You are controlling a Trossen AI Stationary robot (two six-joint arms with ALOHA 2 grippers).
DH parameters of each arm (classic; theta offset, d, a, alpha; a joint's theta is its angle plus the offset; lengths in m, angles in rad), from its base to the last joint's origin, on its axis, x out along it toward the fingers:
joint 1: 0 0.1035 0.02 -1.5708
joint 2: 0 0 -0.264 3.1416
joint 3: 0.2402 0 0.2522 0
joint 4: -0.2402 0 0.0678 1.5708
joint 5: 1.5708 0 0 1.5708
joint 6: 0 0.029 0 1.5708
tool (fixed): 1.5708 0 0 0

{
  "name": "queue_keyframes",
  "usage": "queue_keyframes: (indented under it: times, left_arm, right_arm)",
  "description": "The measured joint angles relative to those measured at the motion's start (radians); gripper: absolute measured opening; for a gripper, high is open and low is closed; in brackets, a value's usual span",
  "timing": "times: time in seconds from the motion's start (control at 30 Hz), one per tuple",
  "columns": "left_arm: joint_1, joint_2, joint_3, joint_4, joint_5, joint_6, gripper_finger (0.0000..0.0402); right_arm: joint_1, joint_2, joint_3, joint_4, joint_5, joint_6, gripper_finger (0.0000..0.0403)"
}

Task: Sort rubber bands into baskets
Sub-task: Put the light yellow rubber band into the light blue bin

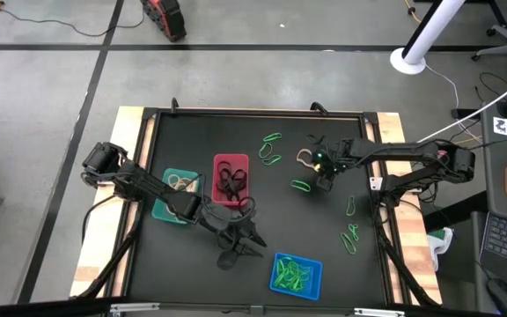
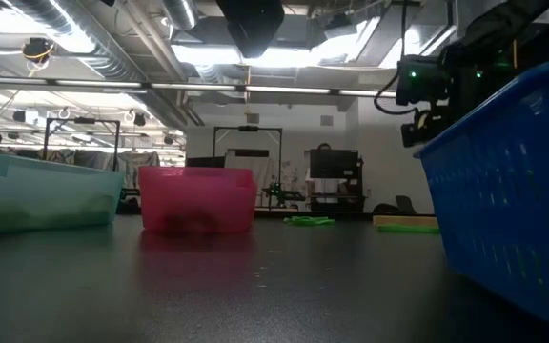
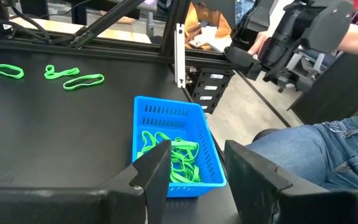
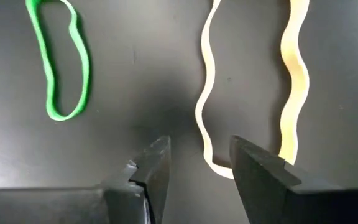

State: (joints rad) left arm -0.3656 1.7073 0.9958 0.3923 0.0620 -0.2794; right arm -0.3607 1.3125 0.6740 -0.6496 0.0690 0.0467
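Black surface [image 1: 262,185] carries three baskets: teal basket [image 1: 176,195] with tan bands, red basket [image 1: 231,179] with black ones, blue basket [image 1: 297,275] with green. I count about six loose green bands [image 1: 272,139]. My right gripper [image 4: 197,163], fingers apart, hangs over one tan band [image 4: 291,81]; left gripper [image 3: 194,165], fingers apart and empty, near the blue basket.

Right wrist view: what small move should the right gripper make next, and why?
Probably lower and close. The open right gripper hovers over the wavy tan rubber band on the black tabletop, one strand of it between the fingers, nothing held yet.
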Motion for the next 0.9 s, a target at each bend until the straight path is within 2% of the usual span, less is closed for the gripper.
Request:
queue_keyframes:
  times: [0.5,0.6,0.83,0.9]
  left_arm:
    - [0.0,0.0,0.0,0.0,0.0,-0.001,0.0148]
    - [0.0,0.0,0.0,0.0,0.0,-0.001,0.0148]
    - [0.0,0.0,0.0,0.0,0.0,-0.001,0.0148]
    - [0.0,0.0,0.0,0.0,0.0,-0.001,0.0148]
  right_arm:
    - [0.0,0.0,-0.096,0.065,0.04,0.0,0.0159]
    - [0.0,0.0,-0.102,0.085,0.04,0.0,0.0132]
    - [0.0,0.0,-0.117,0.12,0.036,0.0,0.0025]
    - [0.0,0.0,-0.117,0.131,0.042,0.0,0.0008]
